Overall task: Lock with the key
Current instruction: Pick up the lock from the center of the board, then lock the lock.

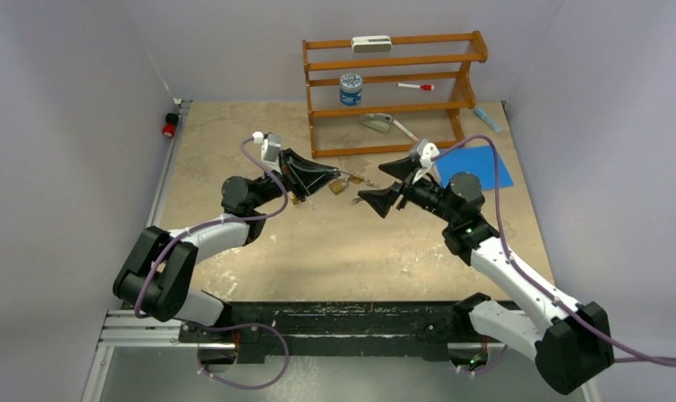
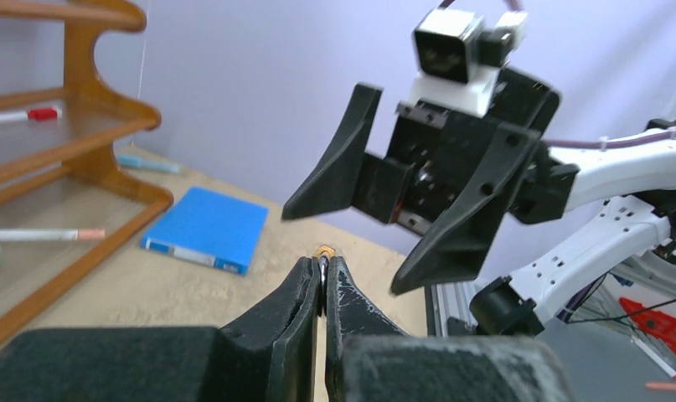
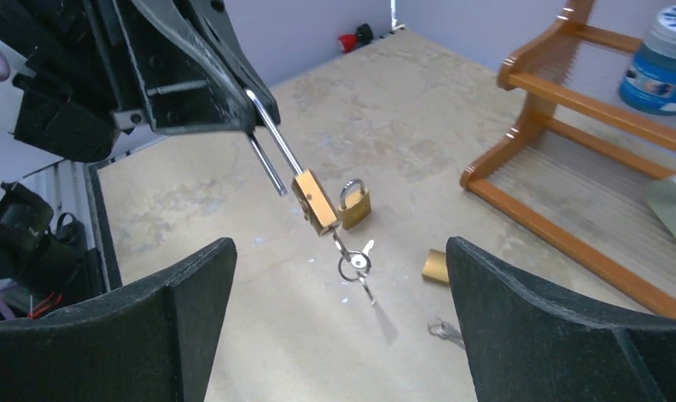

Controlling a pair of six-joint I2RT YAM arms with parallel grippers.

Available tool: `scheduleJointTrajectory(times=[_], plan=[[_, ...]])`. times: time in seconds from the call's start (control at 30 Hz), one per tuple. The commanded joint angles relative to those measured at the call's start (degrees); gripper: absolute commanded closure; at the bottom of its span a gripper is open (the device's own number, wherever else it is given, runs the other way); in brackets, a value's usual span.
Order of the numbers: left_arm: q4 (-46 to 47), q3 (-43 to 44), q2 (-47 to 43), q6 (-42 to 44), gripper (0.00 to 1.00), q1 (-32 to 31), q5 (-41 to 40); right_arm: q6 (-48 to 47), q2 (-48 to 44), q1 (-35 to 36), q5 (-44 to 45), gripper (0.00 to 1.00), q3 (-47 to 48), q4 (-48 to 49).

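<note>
**Padlocks, three.** One held padlock (image 3: 316, 201), brass-bodied, is suspended above the table (image 3: 192, 193), tilted. It is carried by its long steel shackle (image 3: 276, 138). The shackle's shorter leg is seen ending free beside the body, so the lock is shown open. One small padlock (image 3: 356, 205) is stood on the table just behind the held one. One further brass lock body (image 3: 435, 266) is laid near it, its shackle not to be made out.

**Key rings, one.** The key ring (image 3: 353, 266) is hung from the underside of the held padlock. At least two small keys are carried on it; the exact number cannot be told.

**Grippers, two.** The left gripper (image 2: 322, 280) is pressed together on the upper end of the shackle, with a brass tip seen just past its fingers (image 2: 296, 301). The right gripper (image 1: 370, 182) is spread wide and is faced toward the left one. From the right wrist, the held padlock and key ring are framed between the right fingers (image 3: 175, 327) and ahead of them, touched by neither.

**Surroundings.** One wooden rack (image 1: 418, 60) is stood at the far edge. One blue folder (image 1: 478, 166) is laid flat beside it.
</note>
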Motion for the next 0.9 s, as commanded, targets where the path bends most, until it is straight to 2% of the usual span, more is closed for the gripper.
scheduleJointTrajectory(times=[0.0,0.3,0.53,0.7,0.87], plan=[[13.14,0.22,-0.54,-5.98,1.0,0.53,-3.45,2.58,4.55,-0.78,-10.47,0.07,0.65,12.93],[13.2,-0.44,-1.81,-6.24,1.0,0.54,-3.58,4.12,8.46,-1.03,-15.91,0.17,0.87,22.55],[13.4,-0.23,-1.73,-6.34,1.0,0.62,-3.13,4.37,9.78,-1.04,-16.94,0.26,1.5,24.06],[13.94,-0.28,-1.73,-6.74,1.0,0.63,-2.98,4.54,10.53,-1.04,-17.74,0.42,2.41,23.68],[14.14,-0.15,-1.41,-6.69,1.0,0.62,-2.79,4.37,11.62,-1.03,-20.39,0.71,4.62,21.3]])
